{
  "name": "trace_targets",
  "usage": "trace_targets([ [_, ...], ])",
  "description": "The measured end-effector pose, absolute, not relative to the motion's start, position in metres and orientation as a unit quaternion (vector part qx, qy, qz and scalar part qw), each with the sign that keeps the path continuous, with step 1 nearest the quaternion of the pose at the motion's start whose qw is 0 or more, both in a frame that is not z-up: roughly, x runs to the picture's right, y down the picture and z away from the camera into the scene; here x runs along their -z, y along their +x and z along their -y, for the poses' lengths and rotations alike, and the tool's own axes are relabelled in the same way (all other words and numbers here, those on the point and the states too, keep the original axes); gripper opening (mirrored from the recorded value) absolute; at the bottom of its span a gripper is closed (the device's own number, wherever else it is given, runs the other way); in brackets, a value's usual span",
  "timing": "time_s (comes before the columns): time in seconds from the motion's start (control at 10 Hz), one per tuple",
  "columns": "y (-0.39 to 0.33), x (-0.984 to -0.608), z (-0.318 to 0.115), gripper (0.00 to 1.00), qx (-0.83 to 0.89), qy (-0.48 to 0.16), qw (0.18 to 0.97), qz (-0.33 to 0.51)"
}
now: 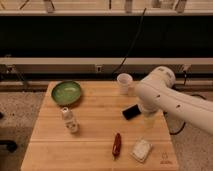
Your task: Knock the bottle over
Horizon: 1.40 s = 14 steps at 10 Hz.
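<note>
LEFT OF TABLE: The bottle [70, 120] stands upright on the table [100, 150], just below the green bowl [66, 93]. The gripper [148, 121] hangs from the arm at the right, just beside the black phone [132, 112] and well apart from its target. Your step is the approach: bring the gripper across low, between the phone and the red pepper [116, 144]. Strike the bottle high on its side, near the cap, so it tips rather than slides. Steer clear of the bowl and the cup [123, 83]. The gripper stands wide and empty, touching nothing.
</note>
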State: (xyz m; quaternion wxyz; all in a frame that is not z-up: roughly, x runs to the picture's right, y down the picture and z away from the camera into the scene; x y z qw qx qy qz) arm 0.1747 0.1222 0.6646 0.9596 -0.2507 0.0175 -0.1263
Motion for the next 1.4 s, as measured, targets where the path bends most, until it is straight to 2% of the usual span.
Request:
trace_targets([
  [0.4,0.134,-0.658,-0.126,0.8,0.173,-0.242,0.955,-0.007],
  [1.4,0.084,-0.651,-0.14,0.8,0.226,-0.253,0.94,0.036],
])
